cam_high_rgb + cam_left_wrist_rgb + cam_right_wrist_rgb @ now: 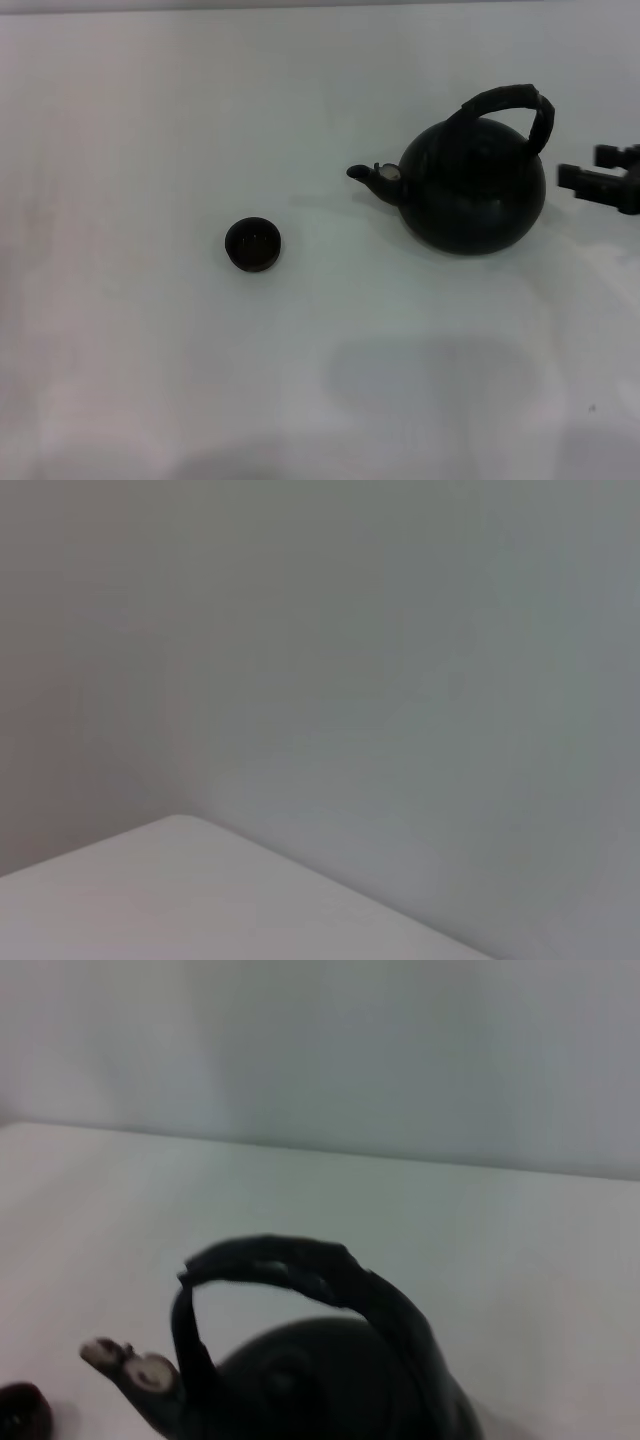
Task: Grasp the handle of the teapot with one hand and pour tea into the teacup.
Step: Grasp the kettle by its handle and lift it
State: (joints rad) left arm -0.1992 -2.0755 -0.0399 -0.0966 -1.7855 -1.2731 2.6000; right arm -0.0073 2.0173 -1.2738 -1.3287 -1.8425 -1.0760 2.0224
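A: Where does the teapot (473, 190) sit?
B: Right of centre in the head view, upright on the white table (150, 380), spout toward the teacup (252, 244), which stands apart at lower left of it. The handle (510, 105) arches over its top.
A: And the right gripper (600, 180)?
B: At the right edge, just beside the pot, not touching; its fingers look parted, holding nothing.
A: The left one?
B: Not visible.
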